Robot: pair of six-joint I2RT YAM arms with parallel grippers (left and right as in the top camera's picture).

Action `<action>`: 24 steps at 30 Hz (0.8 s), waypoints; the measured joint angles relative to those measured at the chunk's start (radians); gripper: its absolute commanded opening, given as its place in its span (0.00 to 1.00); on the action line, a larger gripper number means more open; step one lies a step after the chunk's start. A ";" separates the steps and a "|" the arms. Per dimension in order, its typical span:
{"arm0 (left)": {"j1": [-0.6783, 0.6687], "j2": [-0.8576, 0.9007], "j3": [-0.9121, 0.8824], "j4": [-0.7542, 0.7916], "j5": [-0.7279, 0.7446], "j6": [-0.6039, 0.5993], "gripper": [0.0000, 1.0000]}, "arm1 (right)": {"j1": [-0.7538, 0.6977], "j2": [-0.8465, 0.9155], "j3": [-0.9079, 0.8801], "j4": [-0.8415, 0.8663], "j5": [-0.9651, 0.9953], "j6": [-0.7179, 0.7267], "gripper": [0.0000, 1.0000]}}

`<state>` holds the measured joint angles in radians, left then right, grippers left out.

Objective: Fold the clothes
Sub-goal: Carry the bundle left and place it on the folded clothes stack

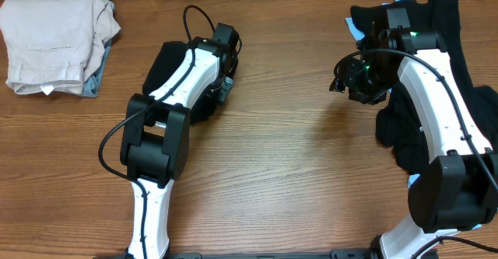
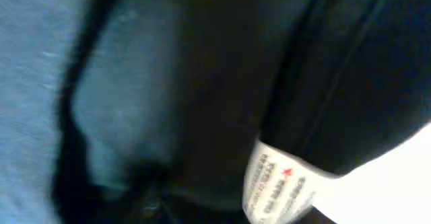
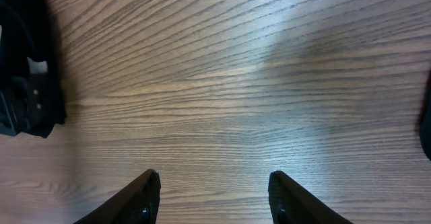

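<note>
Wooden table [image 1: 296,158] | left end effector [image 1: 226,88] at black T-shirt [image 2: 202,83], grip unclear | right end effector [image 3: 214,197] spread, empty

Brown wood-grain table [image 1: 296,173]; soft sheen of light across its top

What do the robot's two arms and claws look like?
The left arm and right arm have white shells, chunky black joints and thin black cables looping alongside. Small green lights glow near the right wrist. The right claw has two black, tapered fingers.
</note>
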<state>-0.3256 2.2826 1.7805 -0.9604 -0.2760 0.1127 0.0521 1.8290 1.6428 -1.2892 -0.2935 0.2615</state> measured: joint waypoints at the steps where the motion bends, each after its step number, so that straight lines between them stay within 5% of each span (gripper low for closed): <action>1: 0.000 0.001 0.000 0.003 -0.018 0.002 0.24 | 0.000 0.000 0.000 0.001 0.002 0.000 0.55; 4: 0.000 0.002 0.000 0.020 -0.051 0.001 0.04 | 0.000 0.000 0.000 0.001 0.004 0.000 0.56; 10: 0.012 0.005 0.002 0.066 -0.086 0.006 0.04 | 0.000 0.000 0.000 0.006 0.005 0.000 0.55; 16: 0.029 0.019 0.095 -0.090 -0.119 0.010 0.04 | 0.000 0.000 0.000 0.006 0.006 -0.001 0.55; 24: 0.121 0.024 0.491 -0.348 -0.152 0.010 0.04 | 0.000 0.000 0.000 0.006 0.006 -0.001 0.55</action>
<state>-0.2043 2.3070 2.2715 -1.3087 -0.4282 0.1226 0.0525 1.8290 1.6428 -1.2827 -0.2878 0.2607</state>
